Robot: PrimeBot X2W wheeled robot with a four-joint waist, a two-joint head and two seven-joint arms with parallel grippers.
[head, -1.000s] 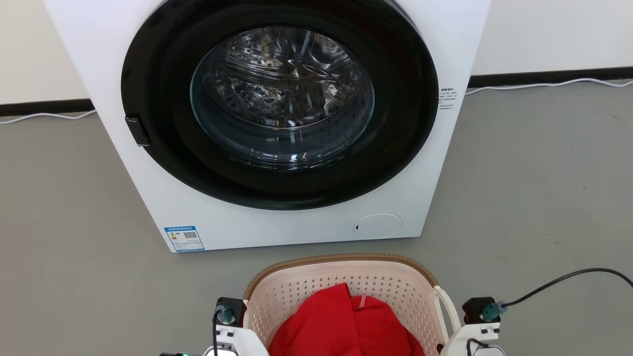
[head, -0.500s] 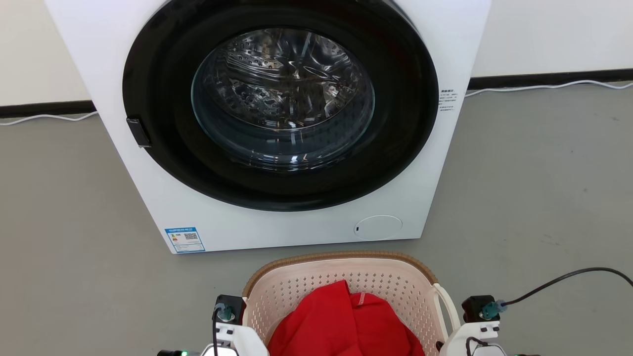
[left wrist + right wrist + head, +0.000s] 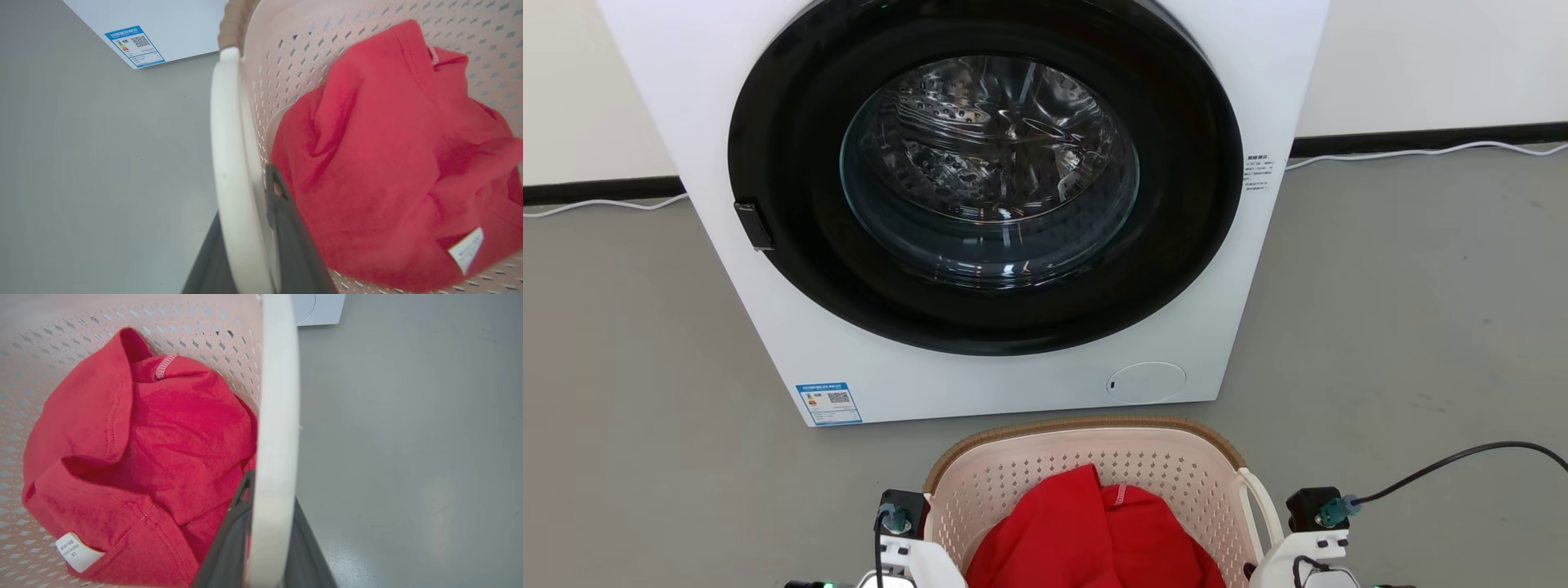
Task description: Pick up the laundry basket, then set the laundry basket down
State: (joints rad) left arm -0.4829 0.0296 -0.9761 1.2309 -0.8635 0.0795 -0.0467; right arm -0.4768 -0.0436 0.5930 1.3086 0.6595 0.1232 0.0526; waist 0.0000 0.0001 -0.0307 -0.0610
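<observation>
Cream-white perforated laundry basket (image 3: 1086, 469), carrying red garment (image 3: 1094, 531), close before washing machine (image 3: 1013, 382). Clamped by left gripper (image 3: 245, 204) and right gripper (image 3: 271, 494), one white loop handle (image 3: 226, 134) each, for level, balanced carrying.

The washer (image 3: 980, 380) is cut off at the head view's top edge, the laundry basket (image 3: 1086, 461) at its bottom, and the blue label (image 3: 829, 403) is printed too small to be read.

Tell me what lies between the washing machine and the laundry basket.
Only bare grey floor, seen in the head view, separates washing machine from laundry basket.
</observation>
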